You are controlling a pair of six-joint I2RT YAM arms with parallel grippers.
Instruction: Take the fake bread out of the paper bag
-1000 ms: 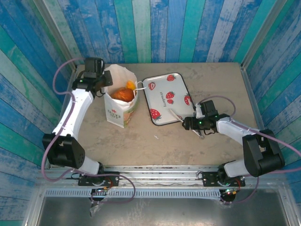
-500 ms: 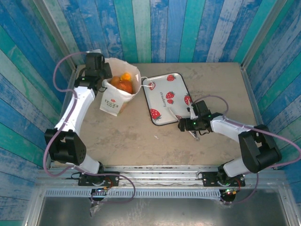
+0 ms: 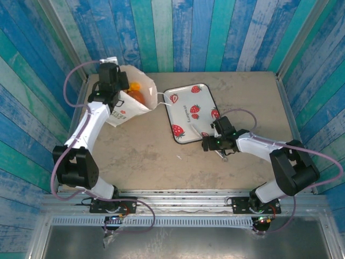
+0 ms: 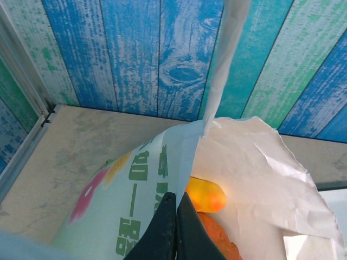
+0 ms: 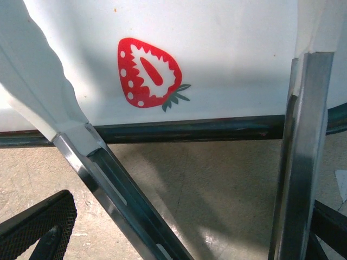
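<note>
place: robot lab booth | cue: plank-print walls, arms bolted to table

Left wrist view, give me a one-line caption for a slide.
Left gripper pinching the rim of the paper bag, orange fake bread visible inside, blue plank wall behind.

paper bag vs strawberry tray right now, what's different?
The paper bag is tilted, its rim pinched by the left claw; the tray lies flat. The bag holds orange fake bread; the tray holds no bread. The bag is creased paper with green lettering; the tray is smooth, dark-rimmed, with red strawberries. Both are white.
</note>
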